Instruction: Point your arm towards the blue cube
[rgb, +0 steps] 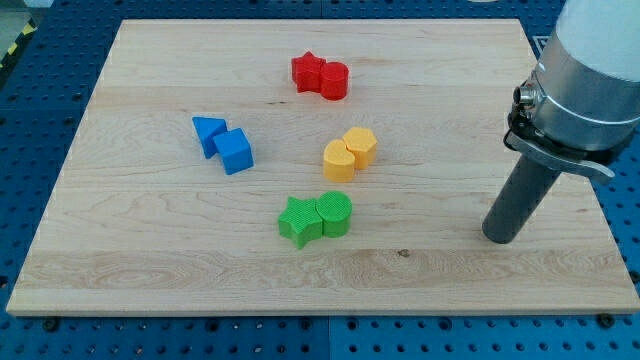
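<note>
The blue cube (234, 151) sits left of centre on the tabletop (140, 260), touching a blue triangular block (207, 133) at its upper left. My tip (499, 238) rests well apart, near the view's right edge. No pincer shows; its state cannot be told. The green pair's (315, 218) shapes look like a star and perhaps a cylinder.

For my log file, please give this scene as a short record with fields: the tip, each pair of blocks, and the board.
tip: my tip, on the view's right, apart from all blocks
target: blue cube, touching blue triangle on its left
red pair: red star, red cylinder, view's top
yellow pair: yellow heart, yellow hexagon
green pair: green star, green cylinder
board: wooden board
</note>
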